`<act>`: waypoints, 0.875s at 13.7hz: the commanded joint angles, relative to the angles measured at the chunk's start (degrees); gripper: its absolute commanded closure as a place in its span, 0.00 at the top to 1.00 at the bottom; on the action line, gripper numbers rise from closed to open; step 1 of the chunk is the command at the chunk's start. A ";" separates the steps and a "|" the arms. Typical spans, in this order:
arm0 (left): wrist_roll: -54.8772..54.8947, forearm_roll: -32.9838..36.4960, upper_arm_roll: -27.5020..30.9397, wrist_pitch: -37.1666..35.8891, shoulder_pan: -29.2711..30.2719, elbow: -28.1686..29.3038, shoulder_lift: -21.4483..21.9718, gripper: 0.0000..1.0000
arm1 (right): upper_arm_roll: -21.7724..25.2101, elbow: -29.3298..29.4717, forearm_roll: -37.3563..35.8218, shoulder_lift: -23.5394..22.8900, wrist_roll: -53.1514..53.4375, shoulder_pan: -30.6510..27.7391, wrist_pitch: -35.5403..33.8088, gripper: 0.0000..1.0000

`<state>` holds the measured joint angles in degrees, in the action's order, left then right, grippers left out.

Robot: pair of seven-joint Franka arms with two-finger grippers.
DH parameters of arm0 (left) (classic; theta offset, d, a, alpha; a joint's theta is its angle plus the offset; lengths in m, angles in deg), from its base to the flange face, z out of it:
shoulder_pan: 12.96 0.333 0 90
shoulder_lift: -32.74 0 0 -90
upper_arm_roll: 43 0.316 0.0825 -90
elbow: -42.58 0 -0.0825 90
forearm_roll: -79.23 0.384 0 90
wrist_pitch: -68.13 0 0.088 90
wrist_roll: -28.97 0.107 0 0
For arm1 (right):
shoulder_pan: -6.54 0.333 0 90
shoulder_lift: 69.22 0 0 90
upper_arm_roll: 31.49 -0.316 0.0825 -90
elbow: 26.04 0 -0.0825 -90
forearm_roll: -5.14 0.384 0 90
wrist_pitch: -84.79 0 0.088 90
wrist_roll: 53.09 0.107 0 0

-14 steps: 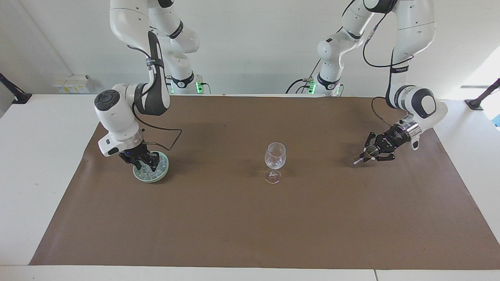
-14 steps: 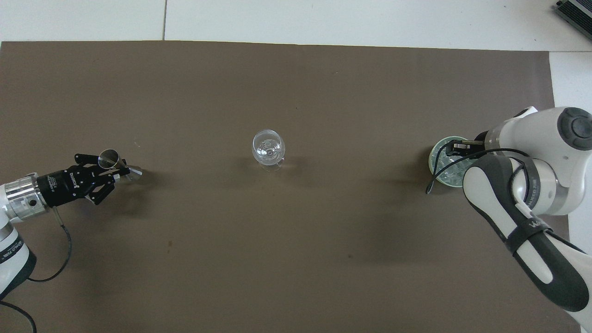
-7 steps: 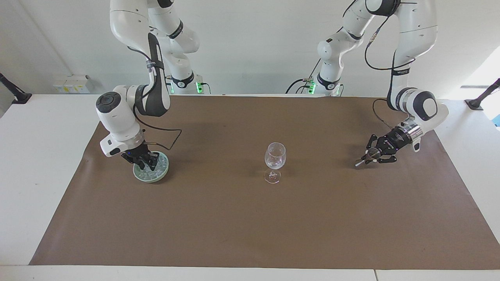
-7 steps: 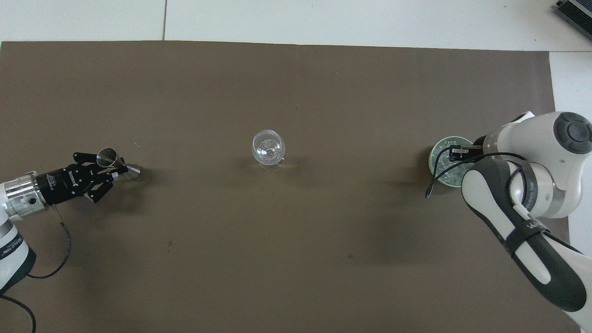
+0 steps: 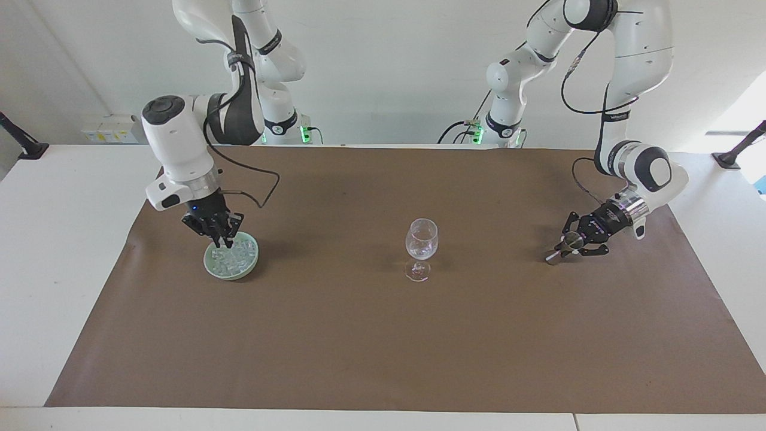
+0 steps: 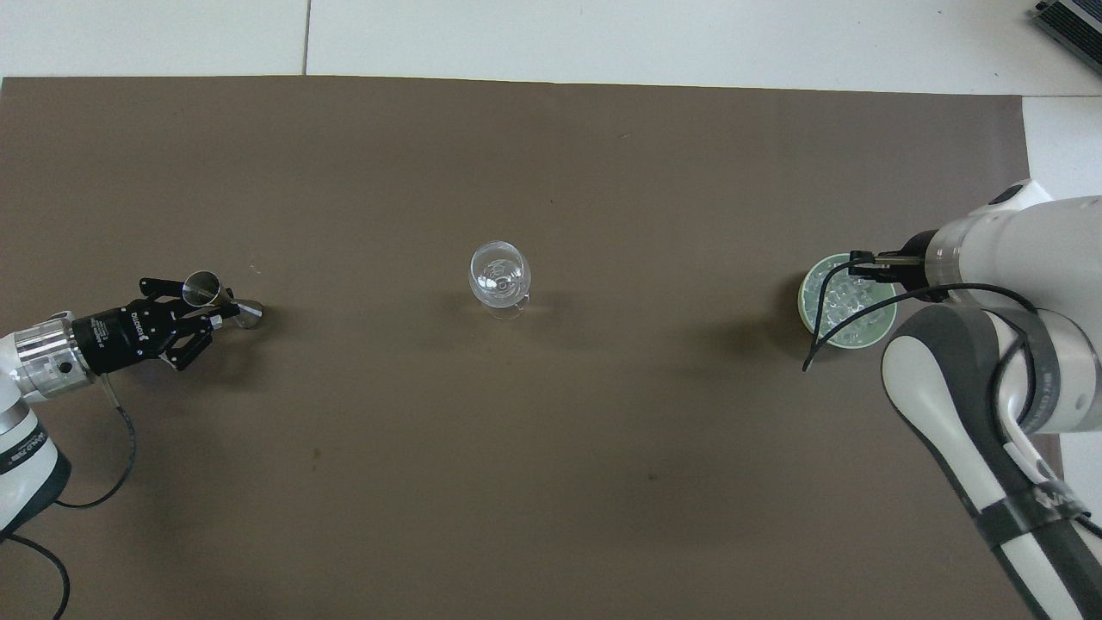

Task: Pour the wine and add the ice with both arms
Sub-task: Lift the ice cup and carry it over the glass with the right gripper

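We see lots of bare brown mat [image 5: 383, 347] at the end farthest from the robots, open room there. Wine glass [image 5: 421, 248] stands mid-mat, well apart from both arms. Toward the right arm's end, the ice [image 5: 232, 258] sits in a green dish [image 5: 210, 267] near the mat's edge; right gripper [image 5: 222, 240] is over it, fingertips slightly apart (whether on a cube, can't tell), lifted since before. Left gripper [image 5: 575, 244] stays clamped on a metal jigger [image 6: 220, 300], tilted, near the other edge.
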<state>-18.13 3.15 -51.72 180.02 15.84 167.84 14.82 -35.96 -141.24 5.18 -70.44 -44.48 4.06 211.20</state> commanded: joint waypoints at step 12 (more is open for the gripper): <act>-0.62 10.83 -0.42 -3.60 3.62 -6.24 -1.67 1.00 | -1.34 14.29 18.67 -5.10 32.94 22.69 9.27 0.00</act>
<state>-18.15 9.26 -51.72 179.53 17.15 164.95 14.63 -37.37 -128.82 22.21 -73.48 -17.48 24.55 217.46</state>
